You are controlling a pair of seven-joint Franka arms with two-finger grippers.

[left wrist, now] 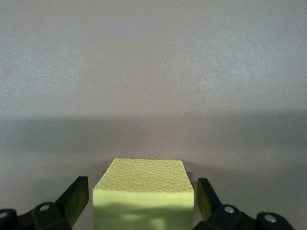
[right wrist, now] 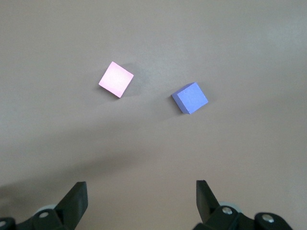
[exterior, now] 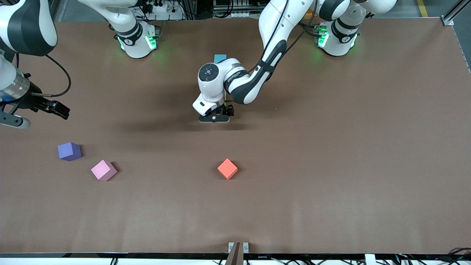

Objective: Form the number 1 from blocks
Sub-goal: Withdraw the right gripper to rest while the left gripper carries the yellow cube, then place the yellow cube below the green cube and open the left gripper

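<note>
Left claw (exterior: 214, 118) is sitting low at mid-table, fingers released and straddling the small matte yellow foam cube (left wrist: 144, 194) resting on the brown table (exterior: 331, 165). Relative to that cube, the small matte pink foam cube (exterior: 103, 170) is lying nearer the camera, toward the right arm's end. Right claw (exterior: 22, 114), released, is waiting over that end, likely nearer for the pink one.

I see a purple cube (exterior: 69, 151) on the brown table (exterior: 331, 165), toward the right arm's end. An orange cube (exterior: 227, 169) sits alone near the middle of the table, a little nearer the front camera than the purple one and well apart from it. Both rest flat, turned cornerwise to the table's edge. Cables (exterior: 162, 8) lie along the top edge.
</note>
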